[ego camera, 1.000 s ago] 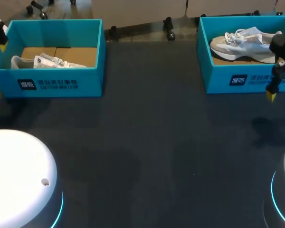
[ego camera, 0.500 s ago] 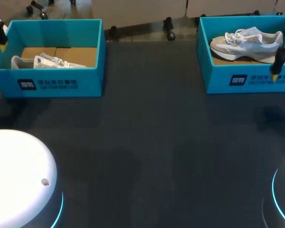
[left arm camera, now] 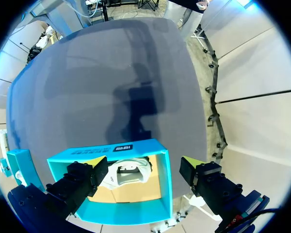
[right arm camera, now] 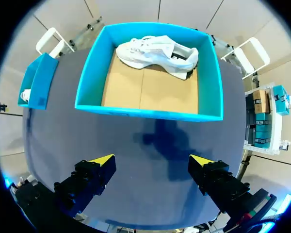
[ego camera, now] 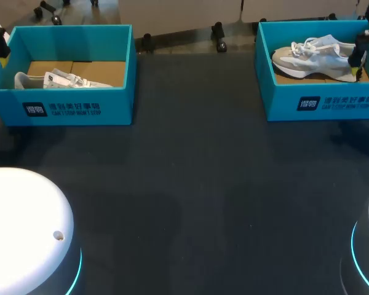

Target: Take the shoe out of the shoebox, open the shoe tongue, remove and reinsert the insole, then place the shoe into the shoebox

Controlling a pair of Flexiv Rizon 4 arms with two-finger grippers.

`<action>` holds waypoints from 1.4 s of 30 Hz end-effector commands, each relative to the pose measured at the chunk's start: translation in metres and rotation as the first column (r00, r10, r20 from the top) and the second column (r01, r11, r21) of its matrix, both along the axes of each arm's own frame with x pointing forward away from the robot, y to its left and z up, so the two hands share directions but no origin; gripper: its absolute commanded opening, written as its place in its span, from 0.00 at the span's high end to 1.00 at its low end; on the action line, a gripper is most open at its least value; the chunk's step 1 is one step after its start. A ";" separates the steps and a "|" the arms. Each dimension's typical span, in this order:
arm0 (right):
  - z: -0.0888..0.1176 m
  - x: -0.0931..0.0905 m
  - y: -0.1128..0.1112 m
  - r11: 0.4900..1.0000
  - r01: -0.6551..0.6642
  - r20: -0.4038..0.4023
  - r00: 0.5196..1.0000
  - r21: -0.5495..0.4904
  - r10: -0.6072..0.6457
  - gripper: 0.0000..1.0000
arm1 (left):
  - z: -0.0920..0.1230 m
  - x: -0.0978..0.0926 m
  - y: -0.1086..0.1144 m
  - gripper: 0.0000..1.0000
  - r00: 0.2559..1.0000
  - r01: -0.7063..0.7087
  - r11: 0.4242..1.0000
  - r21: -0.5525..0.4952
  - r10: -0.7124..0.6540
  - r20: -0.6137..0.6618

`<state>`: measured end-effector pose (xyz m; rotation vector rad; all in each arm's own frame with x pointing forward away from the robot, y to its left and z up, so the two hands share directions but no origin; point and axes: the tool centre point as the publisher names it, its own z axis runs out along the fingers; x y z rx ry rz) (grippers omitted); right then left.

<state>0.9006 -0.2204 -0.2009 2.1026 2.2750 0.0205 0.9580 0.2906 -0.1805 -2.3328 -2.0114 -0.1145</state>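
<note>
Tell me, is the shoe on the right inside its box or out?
Inside. The white shoe rests at the bottom of the blue shoebox, with its walls all round it.

- 2 teal shoeboxes: left shoebox (ego camera: 61, 109), right shoebox (ego camera: 320, 103)
- 2 white shoes, one in each box: left shoe (ego camera: 67, 80), right shoe (ego camera: 320, 58)
- 2 tools, 2 yellow-tipped fingers each: left tool (left arm camera: 145, 161), right tool (right arm camera: 153, 159)
- 1 dark table (ego camera: 190, 184)
</note>
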 end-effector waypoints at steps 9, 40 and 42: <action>0.001 0.009 0.001 1.000 0.001 -0.052 0.999 -0.006 -0.001 0.00 | 0.001 -0.001 0.000 0.00 1.000 0.000 1.000 0.002 0.000 0.002; -0.014 0.151 -0.061 0.989 0.048 0.019 0.999 -0.142 -0.046 0.00 | 0.001 -0.001 0.000 0.00 1.000 0.000 1.000 0.002 0.000 0.002; -0.014 0.151 -0.061 0.989 0.048 0.019 0.999 -0.142 -0.046 0.00 | 0.001 -0.001 0.000 0.00 1.000 0.000 1.000 0.002 0.000 0.002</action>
